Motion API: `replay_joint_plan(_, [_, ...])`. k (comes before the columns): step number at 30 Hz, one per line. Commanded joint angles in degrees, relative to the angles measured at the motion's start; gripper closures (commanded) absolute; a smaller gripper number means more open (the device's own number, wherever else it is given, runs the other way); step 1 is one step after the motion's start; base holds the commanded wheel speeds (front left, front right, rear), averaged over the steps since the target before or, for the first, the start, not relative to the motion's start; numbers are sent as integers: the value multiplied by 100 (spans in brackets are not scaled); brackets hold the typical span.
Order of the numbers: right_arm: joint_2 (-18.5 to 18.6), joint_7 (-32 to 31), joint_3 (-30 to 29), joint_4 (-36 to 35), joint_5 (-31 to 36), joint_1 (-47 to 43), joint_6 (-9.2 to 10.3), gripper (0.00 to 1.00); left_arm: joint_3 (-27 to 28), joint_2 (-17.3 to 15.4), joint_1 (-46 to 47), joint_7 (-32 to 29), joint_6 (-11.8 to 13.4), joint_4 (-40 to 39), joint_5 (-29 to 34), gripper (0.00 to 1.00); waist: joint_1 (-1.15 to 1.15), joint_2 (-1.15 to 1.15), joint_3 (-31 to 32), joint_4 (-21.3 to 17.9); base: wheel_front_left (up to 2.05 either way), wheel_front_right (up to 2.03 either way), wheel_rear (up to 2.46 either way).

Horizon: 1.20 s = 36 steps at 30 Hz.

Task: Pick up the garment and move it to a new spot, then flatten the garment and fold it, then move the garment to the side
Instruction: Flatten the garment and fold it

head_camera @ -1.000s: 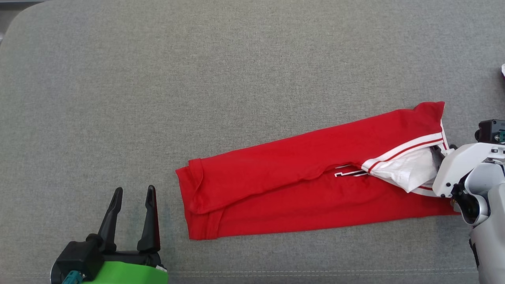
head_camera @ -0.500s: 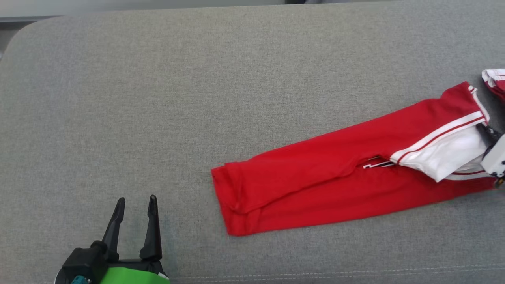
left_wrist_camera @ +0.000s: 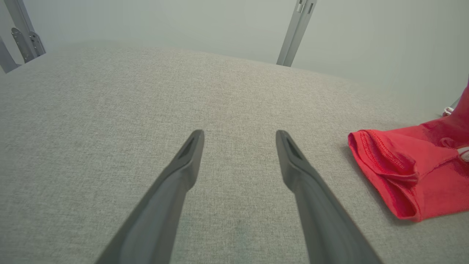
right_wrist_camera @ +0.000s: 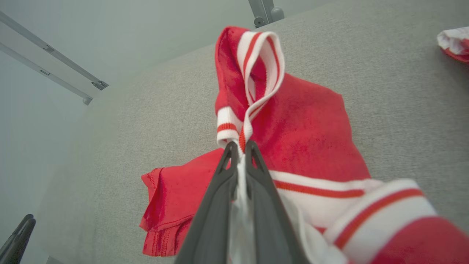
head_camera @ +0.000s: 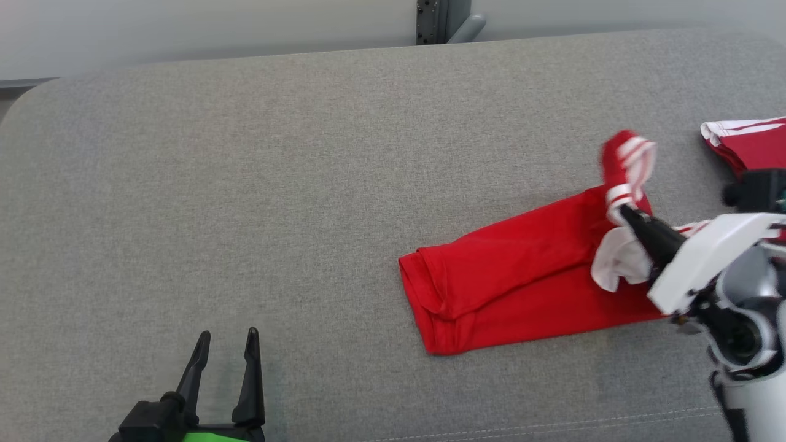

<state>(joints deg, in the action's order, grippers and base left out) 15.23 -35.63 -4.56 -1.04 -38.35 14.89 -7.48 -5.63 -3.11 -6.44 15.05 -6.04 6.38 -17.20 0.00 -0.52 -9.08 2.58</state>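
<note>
Garment (head_camera: 522, 276) lies on the grey table (head_camera: 245, 153), its striped end pinched and raised by the closed right gripper (head_camera: 623, 212), likely to fold it over; left gripper (head_camera: 226, 336) stands open, empty.

Soft, even, bright light; the red garment (head_camera: 522, 276) casts only a thin shadow on the grey desk (head_camera: 245, 184). Its raised striped band (head_camera: 627, 161) is blurred in the head view; the right wrist view's nearest fabric is unfocused, and the left wrist view bows the desk's far edge
</note>
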Motion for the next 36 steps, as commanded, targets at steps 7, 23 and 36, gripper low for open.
replay_joint_plan(7, [-1037,524,1344,251,470,-183,0,100,-60,12,180,14,14,183,171,0,0,52,-161,-90,0,0,0])
replay_joint_plan(23, [-1229,2256,2927,2324,-95,870,-1,100,-91,17,272,14,-37,488,301,0,0,52,-312,161,0,0,0])
replay_joint_plan(36, [-819,2676,2448,729,325,505,1,0,-12,17,69,14,83,460,187,0,0,52,-306,-10,0,0,0])
